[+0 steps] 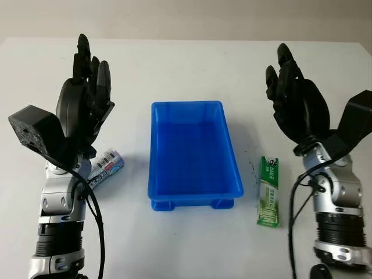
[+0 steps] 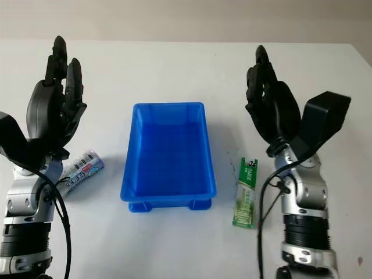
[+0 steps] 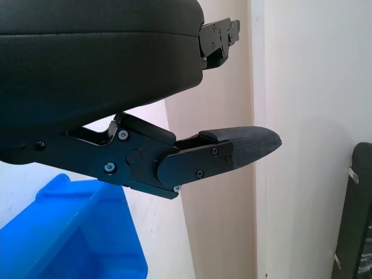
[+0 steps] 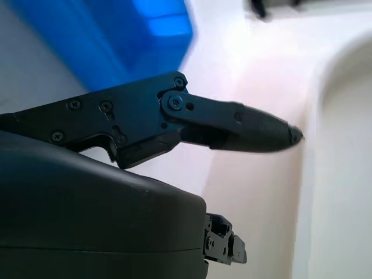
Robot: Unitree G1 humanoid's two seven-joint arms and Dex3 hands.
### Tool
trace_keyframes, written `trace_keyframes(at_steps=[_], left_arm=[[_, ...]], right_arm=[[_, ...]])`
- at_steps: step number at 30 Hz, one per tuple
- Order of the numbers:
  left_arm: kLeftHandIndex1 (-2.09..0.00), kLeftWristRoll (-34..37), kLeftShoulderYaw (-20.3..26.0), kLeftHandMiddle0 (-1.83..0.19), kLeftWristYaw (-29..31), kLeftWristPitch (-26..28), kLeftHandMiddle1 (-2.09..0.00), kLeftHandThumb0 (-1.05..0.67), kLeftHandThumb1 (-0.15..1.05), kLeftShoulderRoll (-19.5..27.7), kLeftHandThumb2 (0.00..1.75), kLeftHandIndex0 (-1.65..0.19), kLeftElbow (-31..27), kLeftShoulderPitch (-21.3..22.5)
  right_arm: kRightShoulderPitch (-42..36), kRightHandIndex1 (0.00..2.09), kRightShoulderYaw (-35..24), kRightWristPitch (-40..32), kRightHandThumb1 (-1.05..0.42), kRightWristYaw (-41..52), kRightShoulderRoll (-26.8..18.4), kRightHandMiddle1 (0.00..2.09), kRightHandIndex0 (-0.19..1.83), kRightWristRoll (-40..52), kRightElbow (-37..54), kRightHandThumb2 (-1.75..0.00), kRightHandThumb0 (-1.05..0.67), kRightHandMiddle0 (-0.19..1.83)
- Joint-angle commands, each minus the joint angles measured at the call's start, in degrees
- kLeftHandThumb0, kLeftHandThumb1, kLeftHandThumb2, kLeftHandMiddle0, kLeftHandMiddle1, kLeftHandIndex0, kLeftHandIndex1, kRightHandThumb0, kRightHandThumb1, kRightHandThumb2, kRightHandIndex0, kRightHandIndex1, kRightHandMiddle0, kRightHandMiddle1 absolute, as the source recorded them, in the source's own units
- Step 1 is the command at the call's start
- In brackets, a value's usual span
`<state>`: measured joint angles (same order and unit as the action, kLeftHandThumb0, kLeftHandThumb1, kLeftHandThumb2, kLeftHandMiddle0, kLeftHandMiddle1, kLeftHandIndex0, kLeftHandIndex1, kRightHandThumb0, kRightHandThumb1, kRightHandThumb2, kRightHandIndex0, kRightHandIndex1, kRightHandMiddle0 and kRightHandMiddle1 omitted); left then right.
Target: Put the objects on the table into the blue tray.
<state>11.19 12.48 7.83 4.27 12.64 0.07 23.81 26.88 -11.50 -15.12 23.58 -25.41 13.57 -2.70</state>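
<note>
A blue tray (image 1: 195,206) stands in the middle of the white table with nothing inside it. To its left lies a small white tube with a red and blue label (image 1: 107,165), partly hidden behind my left arm. A green and white flat packet (image 1: 269,190) lies to the tray's right. My left hand (image 1: 87,81) is raised above the table at the left, open, holding nothing. At the right my right hand (image 1: 288,81) is raised the same way, open and holding nothing. A corner of the tray (image 3: 75,238) appears below the left hand in the left wrist view.
The white table (image 1: 192,64) stretches well beyond the tray toward its far edge. A beige wall runs behind it. A dark object (image 3: 360,209) stands off to the side in the left wrist view.
</note>
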Motion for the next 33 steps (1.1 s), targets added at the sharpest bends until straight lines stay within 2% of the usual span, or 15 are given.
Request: trace_keyframes(at_steps=[1,3,4,6,7,10,13,17,22,28,33], left_arm=[[0.00,0.56,0.38,0.19,0.33,-0.38,0.00,-0.70,1.05,0.55,0.62,0.19,-0.69,0.48],[0.00,0.86,0.71,0.19,0.23,0.16,0.00,-0.70,1.05,0.66,0.61,0.19,-0.89,0.47],[0.00,0.79,0.62,0.19,0.38,0.17,0.00,-0.71,1.05,0.88,0.61,0.19,-0.73,0.60],[0.00,0.66,0.46,0.19,0.65,0.13,0.00,-0.71,1.05,1.27,0.62,0.19,-0.40,0.85],[0.00,0.60,0.36,0.19,0.84,-0.07,0.00,-0.71,1.05,1.40,0.62,0.19,-0.09,1.11],[0.00,0.79,0.28,0.19,1.31,-0.11,0.00,-0.71,1.05,1.53,0.62,0.19,0.56,1.78],[0.00,0.55,0.11,0.19,1.70,-0.20,0.00,-0.70,1.05,1.74,0.63,0.19,1.38,2.55],[0.00,0.24,-0.01,0.19,1.74,-0.18,0.00,-0.69,1.05,1.90,0.64,0.19,2.42,3.61],[0.00,0.86,-0.10,0.19,2.24,0.11,0.00,-0.71,1.05,1.93,0.61,0.19,3.83,4.98],[0.00,0.02,-0.50,0.19,2.95,-0.73,0.00,-0.73,1.05,2.55,0.61,0.19,4.75,5.29],[0.00,0.70,-0.24,0.19,3.27,-0.63,0.00,-0.74,1.05,2.48,0.60,0.19,5.02,5.38]], right_arm=[[2.83,0.08,0.31,1.15,-1.04,1.37,-5.33,0.08,-0.05,-2.64,1.92,-0.26,-0.74,-0.05],[5.07,0.20,1.54,1.89,-1.01,2.23,-9.90,0.19,0.19,-7.04,2.49,-0.13,-0.69,0.13],[6.75,0.31,2.20,1.90,-0.95,3.92,-12.61,0.36,0.38,-8.48,2.53,-0.08,-0.61,0.26],[8.81,0.45,3.42,1.86,-0.85,6.54,-16.13,0.58,0.54,-10.57,2.99,-0.05,-0.51,0.32],[9.54,0.46,4.54,2.58,-0.82,8.11,-18.25,0.57,0.56,-12.35,3.69,-0.05,-0.51,0.35],[10.38,0.31,7.29,6.56,-0.76,13.22,-24.06,0.29,0.56,-16.81,6.90,-0.05,-0.48,0.50],[9.88,0.23,9.11,18.75,-0.72,18.53,-27.82,0.19,0.55,-18.77,5.73,-0.05,-0.48,0.56],[6.38,0.15,10.87,27.95,-0.73,23.74,-32.89,0.11,0.47,-22.64,8.64,-0.06,-0.43,0.51],[1.59,0.12,11.16,39.89,-0.74,25.30,-35.27,0.09,0.48,-23.98,6.54,-0.06,-0.35,0.54],[-2.03,0.10,11.51,50.05,-0.75,25.75,-37.82,0.06,0.48,-26.80,2.87,-0.06,-0.35,0.51],[-4.87,0.12,10.61,58.50,-0.76,22.44,-38.54,0.06,0.52,-29.19,0.13,-0.06,-0.33,0.51]])
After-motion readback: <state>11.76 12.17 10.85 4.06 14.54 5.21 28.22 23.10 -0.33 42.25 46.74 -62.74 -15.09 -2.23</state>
